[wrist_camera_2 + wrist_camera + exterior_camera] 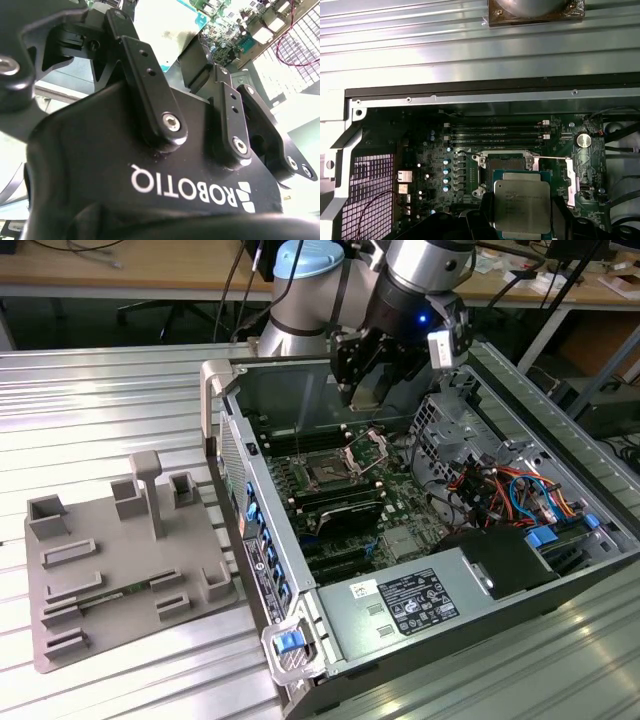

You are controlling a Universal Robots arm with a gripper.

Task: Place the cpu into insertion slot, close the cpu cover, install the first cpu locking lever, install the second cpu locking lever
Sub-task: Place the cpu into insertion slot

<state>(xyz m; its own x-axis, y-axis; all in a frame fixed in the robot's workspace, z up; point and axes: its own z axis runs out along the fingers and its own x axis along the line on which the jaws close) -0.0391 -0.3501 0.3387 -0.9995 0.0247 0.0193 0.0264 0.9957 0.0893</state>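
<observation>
CPU (522, 205) was held in the gripper (522, 222), clear of the board and above the insertion slot (504, 162); in the first wrist view the two fingers (485, 216) pressed on its opposite edges, the jaws closed part-way to the width of the chip, with the metal top facing the camera.

The largest item was the ribbed metal table (110, 400); in the exterior view it carried the open computer case (258, 540) and, at the exterior view's left, a grey fixture plate (120, 560) with upright posts and pockets. The arm (300, 310) reached over the far wall of the case; this view gave the gripper's height above the motherboard (400, 540), which the wrist views did not.

The first wrist view looked past the CPU onto the board, detail that the exterior view did not resolve; the insertion slot lay open, its contact field exposed; the cpu cover (571, 175) stood raised at one side of the slot, seen nearly edge-on; a thin wire lever (552, 158) ran beside it; memory slots (495, 132) lay beyond the slot; a coin cell (583, 140) sat near them.

The second wrist view showed the gripper body and its finger linkages (165, 115) from close behind; a pale flat plate with a green edge (160, 30) showed past them; whether it was the CPU could not be told.
</observation>
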